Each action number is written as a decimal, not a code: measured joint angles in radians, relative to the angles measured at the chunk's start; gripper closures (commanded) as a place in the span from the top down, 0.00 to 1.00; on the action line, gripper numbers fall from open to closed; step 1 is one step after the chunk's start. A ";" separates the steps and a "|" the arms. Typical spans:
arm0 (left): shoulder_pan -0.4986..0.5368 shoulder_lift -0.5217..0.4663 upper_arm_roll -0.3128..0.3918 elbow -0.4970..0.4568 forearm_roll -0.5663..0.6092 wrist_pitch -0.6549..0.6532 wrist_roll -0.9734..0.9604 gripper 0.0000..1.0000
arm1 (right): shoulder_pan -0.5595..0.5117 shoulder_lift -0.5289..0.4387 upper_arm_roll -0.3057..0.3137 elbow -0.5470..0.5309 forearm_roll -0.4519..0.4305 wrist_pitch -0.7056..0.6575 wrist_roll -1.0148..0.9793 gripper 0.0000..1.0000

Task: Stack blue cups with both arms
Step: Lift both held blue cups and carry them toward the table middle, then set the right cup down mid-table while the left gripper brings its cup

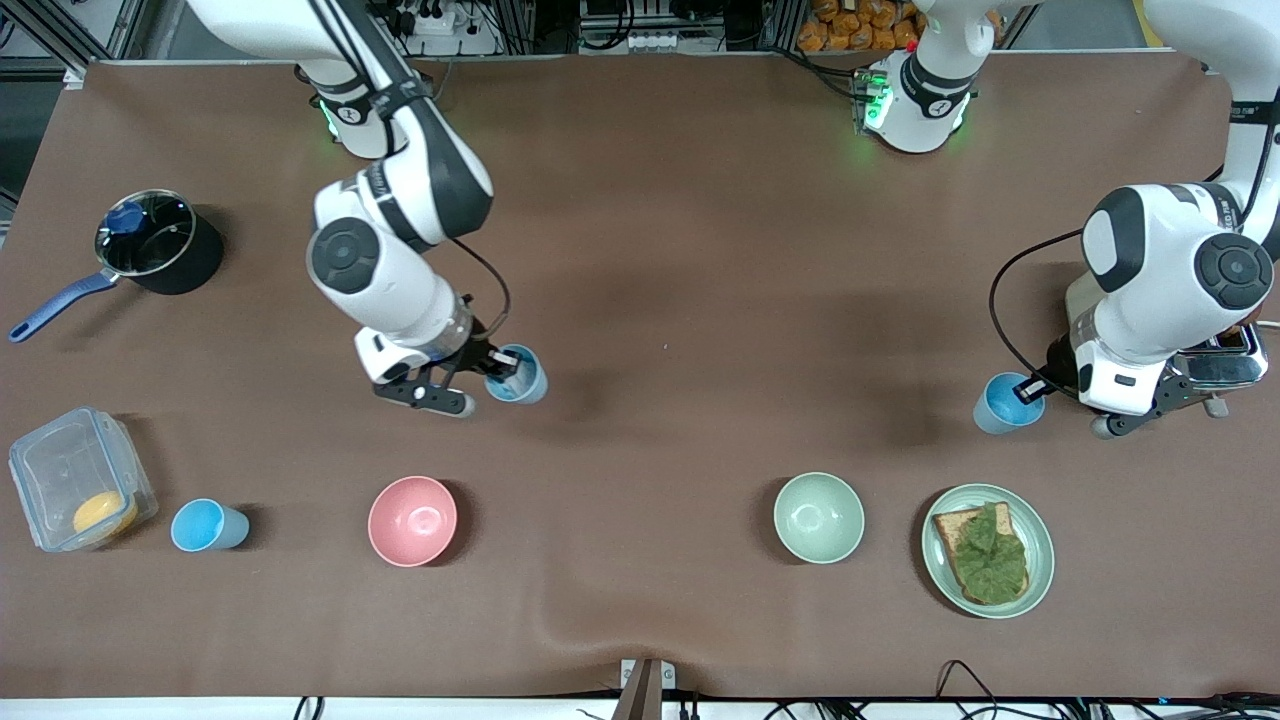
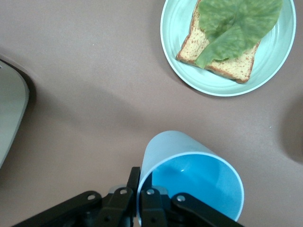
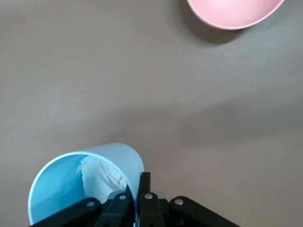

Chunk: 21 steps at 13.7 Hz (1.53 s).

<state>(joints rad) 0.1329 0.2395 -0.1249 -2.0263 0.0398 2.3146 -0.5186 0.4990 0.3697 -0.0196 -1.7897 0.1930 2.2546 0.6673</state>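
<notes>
My right gripper (image 1: 500,373) is shut on the rim of a blue cup (image 1: 519,375), one finger inside and one outside, over the table's middle toward the right arm's end. In the right wrist view this cup (image 3: 102,163) has crumpled white paper inside, and the gripper (image 3: 139,191) pinches its wall. My left gripper (image 1: 1030,392) is shut on the rim of a second blue cup (image 1: 1001,405) toward the left arm's end. In the left wrist view that cup (image 2: 199,177) is bright blue and empty inside, with the gripper (image 2: 140,191) clamped on its wall. A third blue cup (image 1: 208,526) stands alone beside a clear box.
A pink bowl (image 1: 412,520), a pale green bowl (image 1: 818,517) and a green plate (image 1: 1040,560) with toast and lettuce stand nearer the front camera. A lidded pot (image 1: 150,245) and a clear box (image 1: 75,480) are at the right arm's end. A metal toaster (image 1: 1225,365) is under the left arm.
</notes>
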 measured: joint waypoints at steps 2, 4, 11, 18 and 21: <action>-0.001 0.000 0.000 0.000 0.000 0.000 -0.001 0.00 | 0.021 0.019 0.000 0.009 0.002 0.025 0.051 0.00; -0.002 0.001 -0.001 0.001 0.000 0.000 -0.009 0.00 | 0.043 0.038 0.000 0.025 0.002 0.040 0.097 0.00; -0.005 0.005 -0.014 0.024 -0.002 -0.011 -0.043 0.00 | 0.136 0.088 -0.001 0.042 0.002 0.051 0.191 0.00; -0.080 0.043 -0.036 0.218 -0.004 -0.254 -0.208 0.00 | 0.215 0.220 -0.007 0.045 -0.039 0.261 0.268 0.00; -0.163 0.089 -0.038 0.369 -0.004 -0.408 -0.345 0.00 | 0.226 0.275 -0.007 0.050 -0.041 0.378 0.292 0.60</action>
<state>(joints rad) -0.0301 0.3283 -0.1630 -1.6569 0.0359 1.9061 -0.8638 0.7251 0.6447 -0.0265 -1.7392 0.1520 2.6325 0.9591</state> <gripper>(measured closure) 0.960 0.969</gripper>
